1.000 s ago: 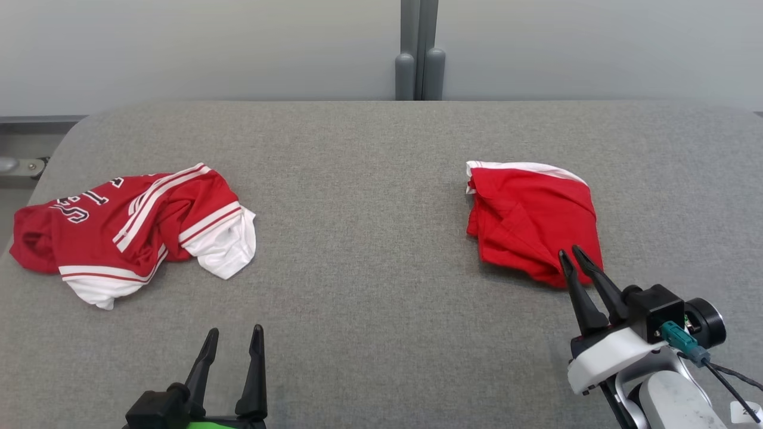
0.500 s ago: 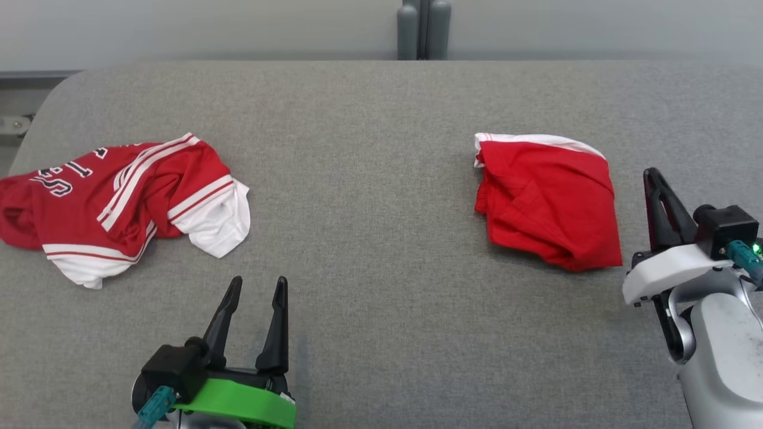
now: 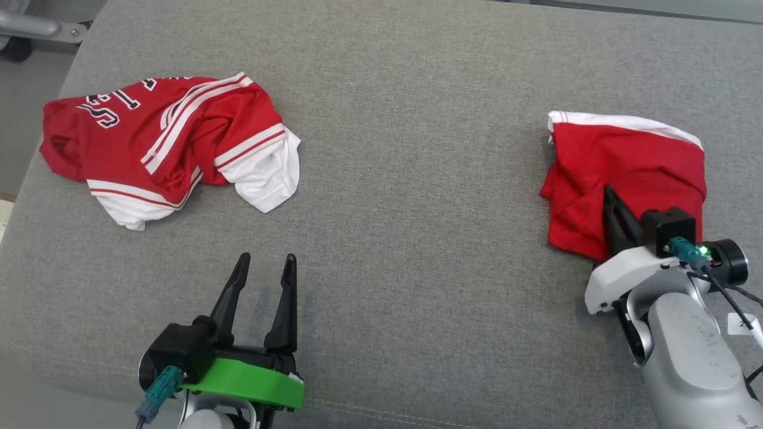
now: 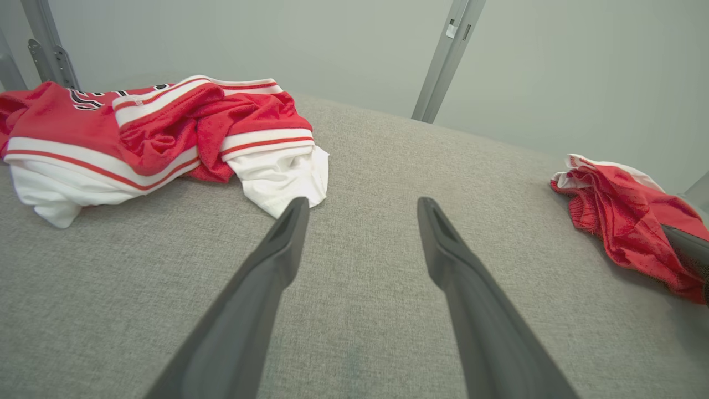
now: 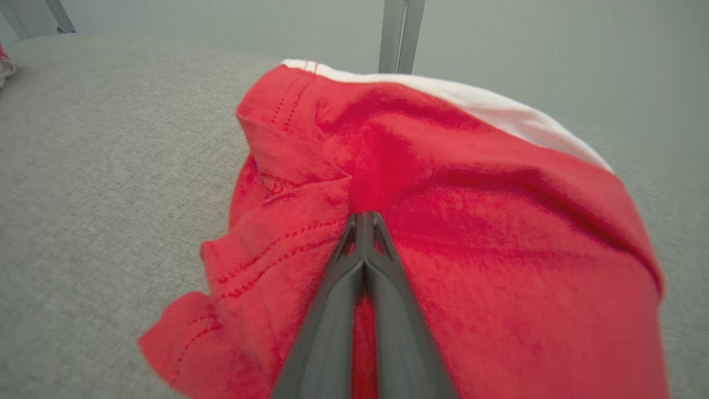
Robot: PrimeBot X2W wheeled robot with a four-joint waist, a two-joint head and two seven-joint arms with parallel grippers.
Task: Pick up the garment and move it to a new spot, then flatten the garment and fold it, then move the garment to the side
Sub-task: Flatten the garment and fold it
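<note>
R gripper: pressed together, tips on red garment; pinch unclear.
Table: grey, padded; L gripper spread, empty above it.
Red garment: folded, table's right side; soft, light, limp, so take by thick folded edge.

This looks like a robotics lab or test cell, not a home. The table is a broad slab wrapped in plain grey cloth. It stands before bare pale wall panels joined by a grey metal post. Metal struts rise at the back left. The left gripper sits on a bright green printed mount and the right gripper on a white one, both with exposed teal plugs and a loose cable.
</note>
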